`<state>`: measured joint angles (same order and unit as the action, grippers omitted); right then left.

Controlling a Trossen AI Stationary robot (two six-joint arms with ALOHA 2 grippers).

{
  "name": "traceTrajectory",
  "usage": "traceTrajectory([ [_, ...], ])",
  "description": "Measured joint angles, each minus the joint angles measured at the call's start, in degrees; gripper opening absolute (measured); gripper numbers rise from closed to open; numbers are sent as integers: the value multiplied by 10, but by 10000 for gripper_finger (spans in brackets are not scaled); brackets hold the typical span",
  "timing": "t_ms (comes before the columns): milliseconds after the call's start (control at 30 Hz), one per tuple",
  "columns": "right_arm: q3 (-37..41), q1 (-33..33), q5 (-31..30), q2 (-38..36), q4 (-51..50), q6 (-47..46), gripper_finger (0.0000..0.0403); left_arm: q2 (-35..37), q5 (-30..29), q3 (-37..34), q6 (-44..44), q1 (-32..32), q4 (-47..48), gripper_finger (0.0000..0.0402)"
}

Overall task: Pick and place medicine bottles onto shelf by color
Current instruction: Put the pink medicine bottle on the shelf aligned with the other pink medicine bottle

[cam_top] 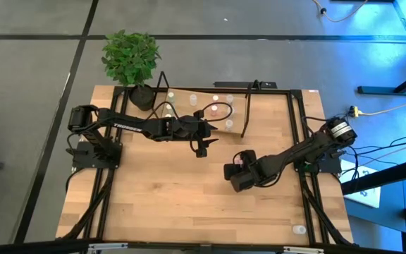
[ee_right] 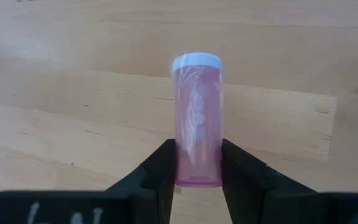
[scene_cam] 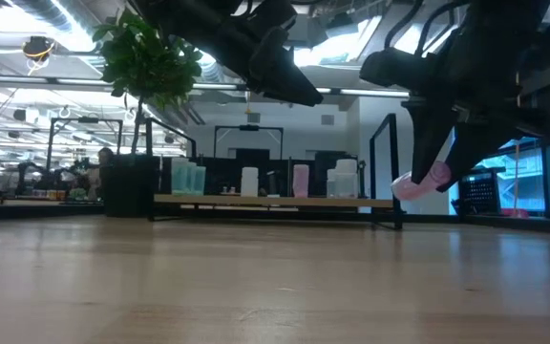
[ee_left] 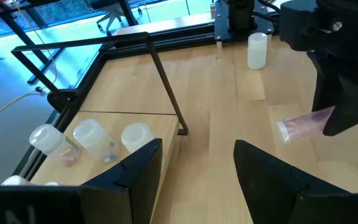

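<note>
From above, your right gripper [cam_top: 237,166] carries a small pink translucent medicine bottle with a white cap [cam_top: 238,161] over the middle of the pale wooden counter [cam_top: 168,204], well apart from the light wooden shelf in its thin black wire frame [cam_top: 242,106]; the left gripper [cam_top: 204,135] hangs just beside that shelf, so a direct swing could clip it. At counter height, the bottle [scene_cam: 422,182] hangs tilted, clear of the counter, and could slip; a bright office with a leafy green plant [scene_cam: 146,57] lies behind. The left wrist shows its jaws spread around nothing. The right wrist shows its jaws pinching only the bottle's [ee_right: 197,118] base, a shallow hold.
</note>
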<state>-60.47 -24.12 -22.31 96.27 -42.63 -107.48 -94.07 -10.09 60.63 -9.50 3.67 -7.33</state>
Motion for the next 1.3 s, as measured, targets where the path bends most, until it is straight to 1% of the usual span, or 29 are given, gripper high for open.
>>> traceTrajectory([
  [67,0,0,2,2,0,0,113,0,0,0,0,0,0,194],
  [233,0,0,46,20,10,-3,113,0,0,0,0,0,0,194],
  [400,0,0,41,37,14,-12,113,0,0,0,0,0,0,194],
  [533,0,0,39,38,30,35,113,0,0,0,0,0,0,194],
  [767,0,0,25,38,23,178,113,0,0,0,0,0,0,194],
  [967,0,0,24,38,31,422,113,0,0,0,0,0,0,194],
  [1033,0,0,24,38,32,476,113,0,0,0,0,0,0,194],
  [1133,0,0,22,38,35,520,113,0,0,0,0,0,0,194],
  [1300,0,0,-12,38,43,557,113,0,0,0,0,0,0,194],
])
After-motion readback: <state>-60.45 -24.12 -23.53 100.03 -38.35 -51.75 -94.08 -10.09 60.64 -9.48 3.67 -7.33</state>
